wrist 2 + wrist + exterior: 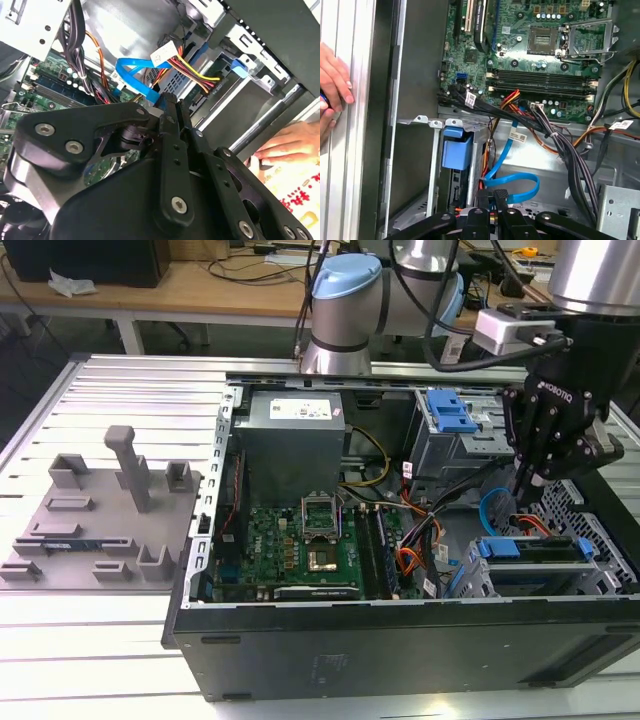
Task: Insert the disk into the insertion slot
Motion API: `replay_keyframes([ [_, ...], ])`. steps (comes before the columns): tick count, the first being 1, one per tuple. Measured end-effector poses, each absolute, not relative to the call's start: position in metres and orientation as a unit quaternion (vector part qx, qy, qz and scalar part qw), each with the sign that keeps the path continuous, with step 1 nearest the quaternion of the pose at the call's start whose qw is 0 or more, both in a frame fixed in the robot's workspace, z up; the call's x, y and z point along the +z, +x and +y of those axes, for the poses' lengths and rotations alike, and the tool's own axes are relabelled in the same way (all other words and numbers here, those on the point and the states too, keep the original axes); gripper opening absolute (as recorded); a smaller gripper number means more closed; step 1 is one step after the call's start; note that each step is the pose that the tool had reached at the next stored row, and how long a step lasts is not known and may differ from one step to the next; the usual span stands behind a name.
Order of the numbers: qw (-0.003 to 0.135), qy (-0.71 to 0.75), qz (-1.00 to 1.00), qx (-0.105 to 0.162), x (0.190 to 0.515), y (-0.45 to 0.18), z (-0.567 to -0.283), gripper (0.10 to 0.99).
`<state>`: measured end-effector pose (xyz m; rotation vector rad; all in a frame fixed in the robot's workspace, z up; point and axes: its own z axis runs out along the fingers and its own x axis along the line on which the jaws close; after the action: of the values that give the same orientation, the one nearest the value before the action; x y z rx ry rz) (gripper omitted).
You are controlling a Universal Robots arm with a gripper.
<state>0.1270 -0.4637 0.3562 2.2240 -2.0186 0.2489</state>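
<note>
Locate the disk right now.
The disk sits in the grey drive cage at the exterior view's lower right, below the gripper, beside the orange cables.

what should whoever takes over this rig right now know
Gripper: nearly shut, holding something thin, probably a cable, hanging just above the drive cage at the exterior view's right, among the blue and orange cables.
Disk: sits inside the insertion slot; its blue carrier handle shows at the bay's mouth in the first wrist view.
Done: the disk appears to be inserted and released.
Left: whether it is fully seated cannot be told from these views.
Note: a person's hand rests on the computer case's edge, close to the arm.
</note>
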Motion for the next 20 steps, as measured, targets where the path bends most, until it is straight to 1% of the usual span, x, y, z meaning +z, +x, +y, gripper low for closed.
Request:
replay_keyframes([
  [16, 0.074, 0.649, -0.754, 0.074, 0.356, 0.131, -0.464, 0.161],
  [20, 0.074, 0.649, -0.754, 0.073, 0.356, 0.146, -0.472, 0.161],
])
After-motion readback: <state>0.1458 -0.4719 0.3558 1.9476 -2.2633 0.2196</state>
